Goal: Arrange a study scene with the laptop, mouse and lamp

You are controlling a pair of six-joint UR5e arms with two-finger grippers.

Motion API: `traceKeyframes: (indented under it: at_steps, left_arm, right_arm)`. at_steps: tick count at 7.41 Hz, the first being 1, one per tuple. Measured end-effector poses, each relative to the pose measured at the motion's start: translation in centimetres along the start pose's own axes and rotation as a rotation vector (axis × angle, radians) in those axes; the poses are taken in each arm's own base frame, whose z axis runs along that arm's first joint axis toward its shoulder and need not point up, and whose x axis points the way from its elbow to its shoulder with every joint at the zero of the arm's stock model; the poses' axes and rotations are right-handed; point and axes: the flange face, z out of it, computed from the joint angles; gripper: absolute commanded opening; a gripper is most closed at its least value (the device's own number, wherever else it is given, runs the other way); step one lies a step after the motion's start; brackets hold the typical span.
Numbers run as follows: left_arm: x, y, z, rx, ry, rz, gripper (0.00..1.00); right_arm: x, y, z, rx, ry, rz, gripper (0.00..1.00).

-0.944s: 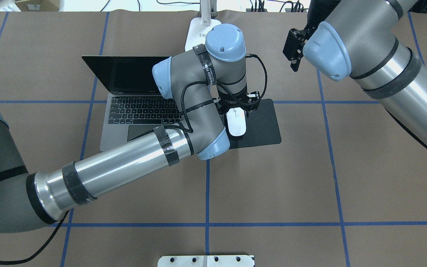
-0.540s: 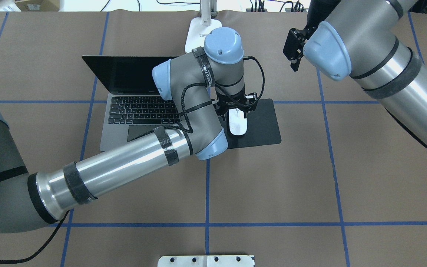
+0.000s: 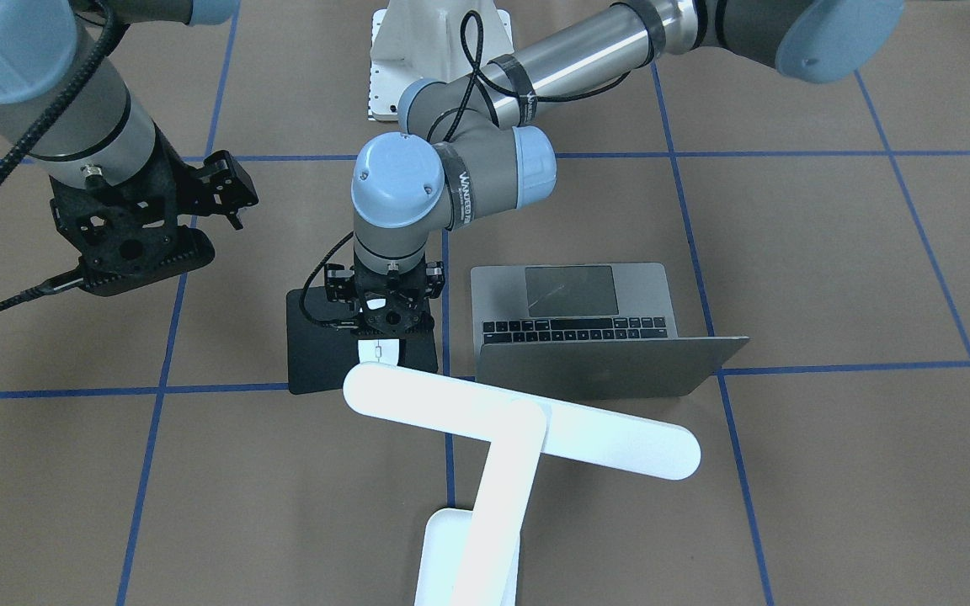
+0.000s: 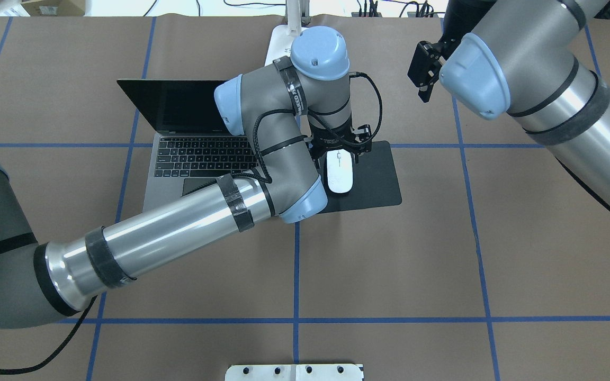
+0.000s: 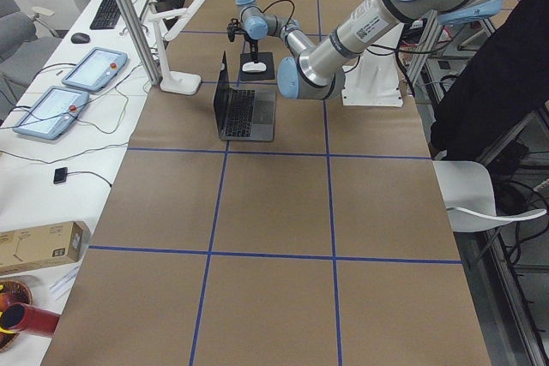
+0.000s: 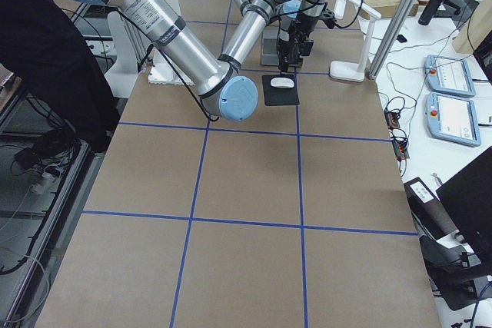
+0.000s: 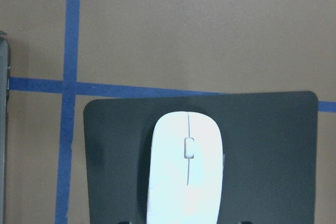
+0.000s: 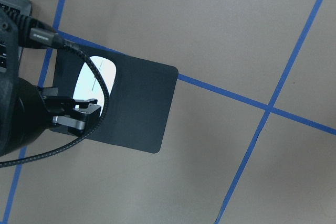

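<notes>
Left gripper [image 4: 338, 154], jaws wide, hovers above the mouse [image 4: 339, 177] on the mouse pad [image 4: 379, 174]; I risk nudging it off.

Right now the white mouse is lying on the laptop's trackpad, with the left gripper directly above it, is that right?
Not quite. The mouse lies on the black mouse pad beside the laptop, not on its trackpad; the overhead exterior view shows this. The left gripper is directly above it, as you said.

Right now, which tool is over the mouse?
The left tool, open directly above the mouse on the pad; the right tool hangs off to the side, away from it.
</notes>
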Motion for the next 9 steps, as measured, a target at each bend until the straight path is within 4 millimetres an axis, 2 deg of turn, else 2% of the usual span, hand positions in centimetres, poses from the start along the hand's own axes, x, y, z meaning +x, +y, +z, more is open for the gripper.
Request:
traceKeyframes:
  at_steps: [1,2,3,4,5,7,9]
  left_arm:
    - [-1.8,1.5,-3.0,-0.021,-0.039,0.029,0.99]
    - [-5.6,3.4,-5.5,-0.028,-0.061,0.059,0.99]
    - [-10.6,5.1,-7.4,-0.022,-0.070,0.086,0.99]
    - [-15.6,5.9,-9.2,-0.009,-0.081,0.113,0.99]
    - [-19.9,5.9,-11.5,0.006,-0.104,0.148,0.99]
    - [-27.4,3.9,-15.6,0.029,-0.168,0.222,0.99]
    - [-37.1,1.2,-18.4,0.015,-0.198,0.269,0.99]
  right_arm:
    - [0.8,1.4,0.1,0.020,0.001,-0.010,1.00]
    - [1.8,2.2,0.2,0.044,0.009,-0.010,1.00]
    - [3.5,2.4,0.5,0.066,0.025,0.001,1.00]
    - [6.1,2.6,1.4,0.094,0.037,0.010,1.00]
    - [9.6,3.1,2.8,0.127,0.047,0.023,1.00]
    - [18.3,5.2,4.7,0.146,0.070,0.115,1.00]
    - [27.2,8.6,6.4,0.145,0.086,0.201,1.00]
